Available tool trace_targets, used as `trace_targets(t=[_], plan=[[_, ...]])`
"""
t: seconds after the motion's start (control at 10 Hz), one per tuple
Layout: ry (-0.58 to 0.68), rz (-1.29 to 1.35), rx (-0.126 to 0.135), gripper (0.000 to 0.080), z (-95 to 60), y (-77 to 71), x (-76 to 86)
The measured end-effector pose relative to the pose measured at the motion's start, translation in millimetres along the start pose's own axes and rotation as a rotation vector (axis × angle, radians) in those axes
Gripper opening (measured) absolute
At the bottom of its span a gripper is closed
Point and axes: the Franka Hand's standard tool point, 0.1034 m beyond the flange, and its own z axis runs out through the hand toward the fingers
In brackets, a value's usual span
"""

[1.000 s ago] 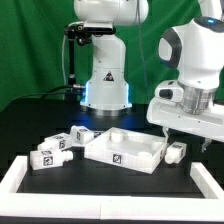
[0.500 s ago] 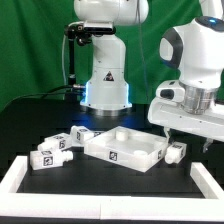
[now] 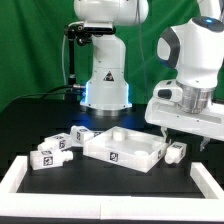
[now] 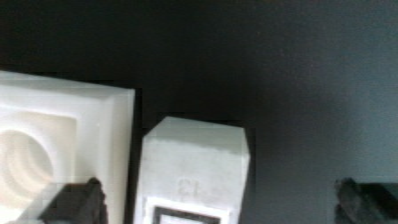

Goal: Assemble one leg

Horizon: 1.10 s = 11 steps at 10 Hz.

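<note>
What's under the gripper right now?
A white leg lies on the table below the open gripper, beside the panel corner. Its underside is hidden; the wrist view cuts off one end.

A green curtain hangs behind the black table

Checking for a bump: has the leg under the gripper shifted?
No. The leg lies where it was, beside the tabletop panel's corner.
</note>
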Motion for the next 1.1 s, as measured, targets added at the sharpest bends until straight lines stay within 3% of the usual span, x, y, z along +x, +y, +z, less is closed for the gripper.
trace_targets(t=[0.2, 0.6, 1.1], plan=[[-0.004, -0.004, -0.002, 0.0649, -4.0, -2.1, 1.7], [0.001, -0.024, 0.009, 0.0649, -30.0, -1.0, 19.6], [-0.01, -0.031, -0.008, 0.0649, -9.2, -12.1, 10.3]])
